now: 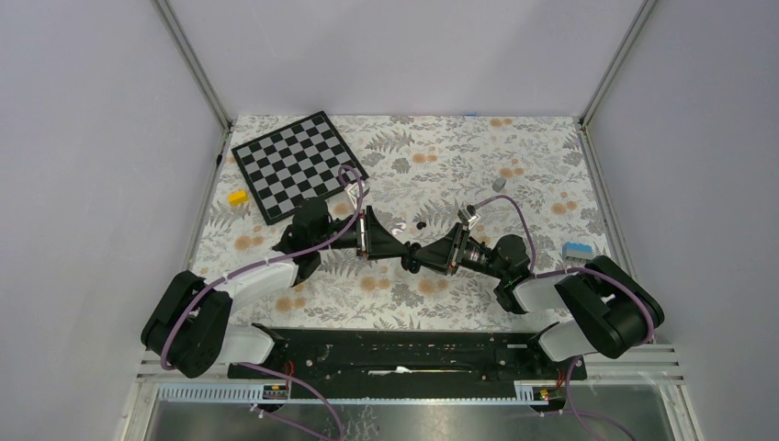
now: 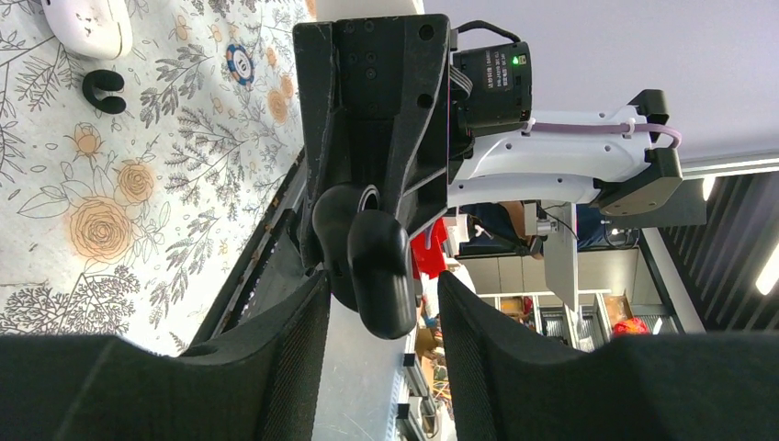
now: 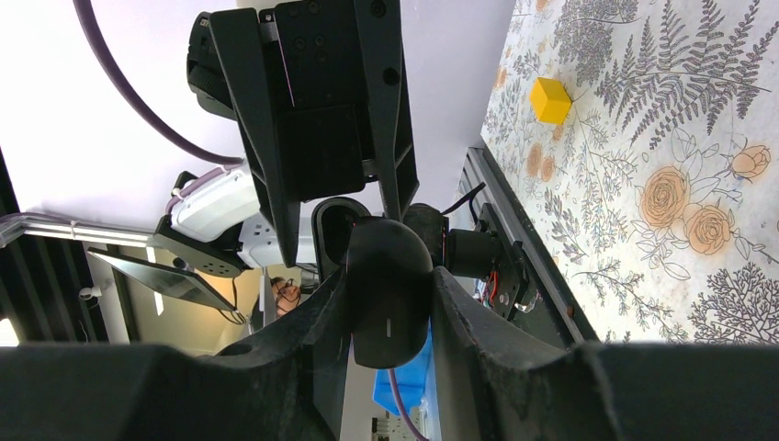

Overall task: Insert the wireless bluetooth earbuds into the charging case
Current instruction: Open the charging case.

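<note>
Right gripper (image 3: pixel 388 312) clamps a black oval charging case (image 3: pixel 386 266). Left gripper (image 2: pixel 381 312) jaws apart, gripping nothing. White rounded plastic charging case (image 2: pixel 87 23) lies on the table just beyond, tiny black earbud (image 2: pixel 103 92) beside it, not inserted.

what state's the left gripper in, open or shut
Left gripper open: gaps show between its fingers and the black oval case the right gripper holds.
</note>
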`<state>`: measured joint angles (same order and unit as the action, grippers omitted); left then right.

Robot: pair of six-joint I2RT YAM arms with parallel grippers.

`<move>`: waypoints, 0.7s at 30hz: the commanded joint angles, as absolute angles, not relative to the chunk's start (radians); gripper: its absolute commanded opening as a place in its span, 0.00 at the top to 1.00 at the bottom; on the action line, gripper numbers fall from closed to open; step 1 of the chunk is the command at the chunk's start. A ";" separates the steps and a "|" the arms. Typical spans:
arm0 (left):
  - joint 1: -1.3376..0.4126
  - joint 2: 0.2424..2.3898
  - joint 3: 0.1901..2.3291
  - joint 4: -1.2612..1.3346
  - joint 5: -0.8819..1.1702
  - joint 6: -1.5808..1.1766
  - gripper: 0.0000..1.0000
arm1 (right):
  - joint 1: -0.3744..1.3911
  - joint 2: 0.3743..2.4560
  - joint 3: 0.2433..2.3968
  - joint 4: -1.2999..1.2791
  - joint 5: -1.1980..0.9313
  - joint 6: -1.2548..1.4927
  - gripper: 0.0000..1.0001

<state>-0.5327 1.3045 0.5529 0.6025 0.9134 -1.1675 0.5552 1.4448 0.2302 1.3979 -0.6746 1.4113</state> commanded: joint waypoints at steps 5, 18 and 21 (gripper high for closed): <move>-0.529 1.321 0.552 0.657 0.929 -1.156 0.49 | 0.555 1.447 0.242 1.457 -0.695 1.410 1.00; -0.532 1.351 0.561 0.735 0.957 -1.207 0.55 | 0.555 1.456 0.241 1.465 -0.693 1.412 1.00; -0.533 1.351 0.559 0.739 0.958 -1.210 0.55 | 0.555 1.457 0.242 1.469 -0.694 1.413 1.00</move>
